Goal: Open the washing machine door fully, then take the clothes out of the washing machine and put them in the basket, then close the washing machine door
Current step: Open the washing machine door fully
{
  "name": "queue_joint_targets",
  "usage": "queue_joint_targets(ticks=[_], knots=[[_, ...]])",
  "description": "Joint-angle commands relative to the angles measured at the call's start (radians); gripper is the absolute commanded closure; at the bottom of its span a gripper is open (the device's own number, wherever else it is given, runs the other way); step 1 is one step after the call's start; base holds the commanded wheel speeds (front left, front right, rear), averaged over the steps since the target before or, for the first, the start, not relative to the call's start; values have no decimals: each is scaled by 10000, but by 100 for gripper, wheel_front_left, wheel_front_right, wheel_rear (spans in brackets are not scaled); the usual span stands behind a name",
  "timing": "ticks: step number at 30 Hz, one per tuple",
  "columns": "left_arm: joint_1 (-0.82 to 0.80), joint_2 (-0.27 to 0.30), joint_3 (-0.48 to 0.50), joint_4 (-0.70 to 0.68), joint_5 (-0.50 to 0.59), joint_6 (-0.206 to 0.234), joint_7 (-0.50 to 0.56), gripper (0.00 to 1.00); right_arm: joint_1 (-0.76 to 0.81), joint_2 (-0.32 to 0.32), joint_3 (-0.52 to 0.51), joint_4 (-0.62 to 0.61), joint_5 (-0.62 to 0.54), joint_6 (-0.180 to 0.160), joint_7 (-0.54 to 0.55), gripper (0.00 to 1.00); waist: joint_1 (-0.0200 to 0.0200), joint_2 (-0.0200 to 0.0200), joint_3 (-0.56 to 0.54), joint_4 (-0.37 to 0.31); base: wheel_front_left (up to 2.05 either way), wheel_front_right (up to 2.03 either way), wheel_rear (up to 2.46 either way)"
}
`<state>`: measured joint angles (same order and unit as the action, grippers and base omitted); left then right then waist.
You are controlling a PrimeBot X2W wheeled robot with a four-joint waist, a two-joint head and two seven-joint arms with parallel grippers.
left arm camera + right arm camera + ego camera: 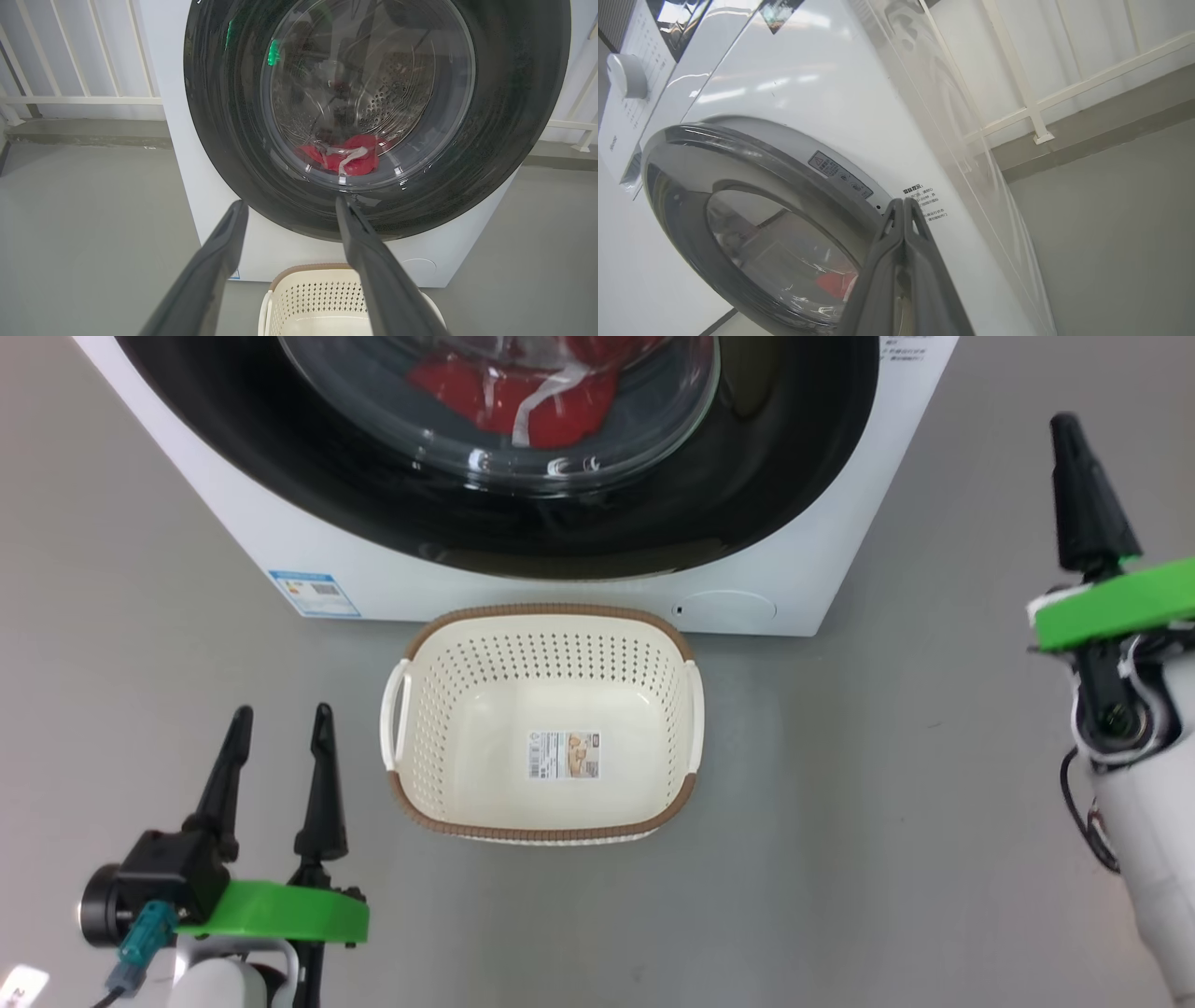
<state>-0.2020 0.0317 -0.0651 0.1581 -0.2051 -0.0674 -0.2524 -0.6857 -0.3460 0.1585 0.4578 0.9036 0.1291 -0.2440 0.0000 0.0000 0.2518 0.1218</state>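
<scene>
Basket [551, 610] is set below the shut washing machine door [794, 457] to catch the clothes [457, 383]; right hand [903, 205] is clenched empty near its rim, left hand [283, 712] released.

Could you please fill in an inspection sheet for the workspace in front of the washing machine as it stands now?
Surface: grey floor, even.
Job's things: washing machine with its door looking closed; red clothes inside behind the glass; basket on the floor just before the machine, holding just its paper label.
Clutter: nothing seen.
Grippers: left gripper open, empty, beside the basket; right gripper shut, empty, raised off the machine's right side.
Cables: black cable looped at the right forearm; teal plug at the left wrist.
Surroundings: white railing behind the machine.
</scene>
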Motion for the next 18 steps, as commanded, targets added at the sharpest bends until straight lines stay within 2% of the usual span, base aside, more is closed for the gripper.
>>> queue_joint_targets(ticks=[1,8,18], knots=[[-379,186,262,-317,-17,-46,-93,0,-358,-87,229,-82,535,16,193,100,0,0,176,71,0,0,0],[-503,185,179,-357,-69,-20,-93,0,-1404,-419,373,248,2284,16,1047,100,0,0,528,183,0,0,0],[-795,185,102,-390,-161,-30,-93,0,-2648,-1098,607,588,4005,16,2241,100,0,0,1079,404,0,0,0]])
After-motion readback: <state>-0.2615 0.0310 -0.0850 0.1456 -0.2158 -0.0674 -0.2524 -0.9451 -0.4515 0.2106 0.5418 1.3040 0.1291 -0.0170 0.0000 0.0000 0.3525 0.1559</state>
